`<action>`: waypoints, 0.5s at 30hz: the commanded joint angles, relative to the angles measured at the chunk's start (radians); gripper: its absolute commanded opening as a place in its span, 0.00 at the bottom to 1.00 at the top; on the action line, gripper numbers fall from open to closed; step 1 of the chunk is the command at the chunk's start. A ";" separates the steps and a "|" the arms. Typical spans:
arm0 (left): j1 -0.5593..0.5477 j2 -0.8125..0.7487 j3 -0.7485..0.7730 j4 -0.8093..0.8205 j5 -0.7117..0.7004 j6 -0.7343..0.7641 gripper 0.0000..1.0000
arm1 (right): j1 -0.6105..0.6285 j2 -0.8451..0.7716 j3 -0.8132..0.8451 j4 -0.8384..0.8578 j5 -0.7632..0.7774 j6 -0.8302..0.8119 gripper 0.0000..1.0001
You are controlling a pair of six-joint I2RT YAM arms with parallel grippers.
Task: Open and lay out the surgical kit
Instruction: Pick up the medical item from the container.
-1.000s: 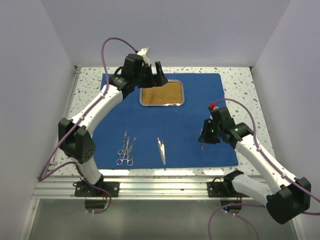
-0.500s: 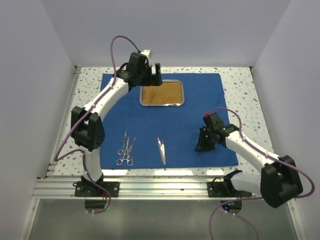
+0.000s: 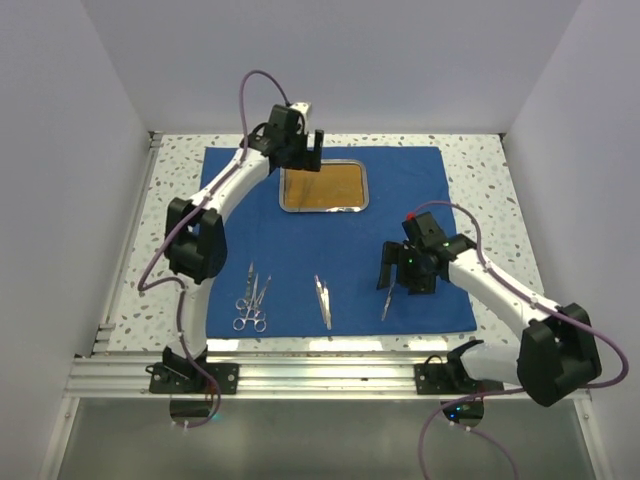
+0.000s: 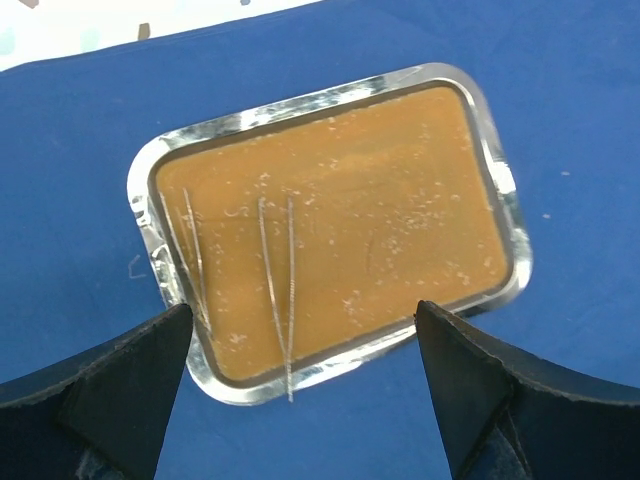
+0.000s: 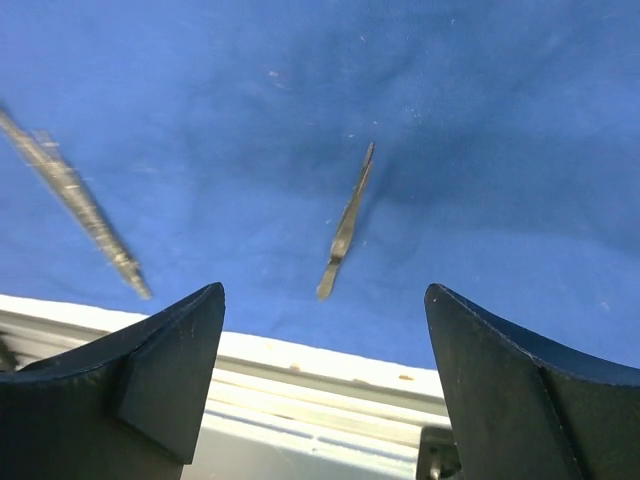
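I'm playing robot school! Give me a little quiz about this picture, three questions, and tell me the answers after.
1. True or false: the tray sits on the cloth.
2. What lies under the right gripper? A: a silver tool. B: a cup. C: a red ball.
3. Fill in: the left gripper hangs over the tray with its jaws ____.

Key: 1 true. 2 A. 3 open.
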 commanded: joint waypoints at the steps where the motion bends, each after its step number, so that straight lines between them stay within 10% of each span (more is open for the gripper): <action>1: 0.014 0.045 0.059 0.002 -0.047 0.077 0.96 | 0.003 -0.072 0.103 -0.110 0.040 -0.006 0.85; 15: 0.003 0.137 -0.016 0.034 -0.073 0.121 0.82 | 0.003 -0.040 0.223 -0.193 0.072 -0.016 0.84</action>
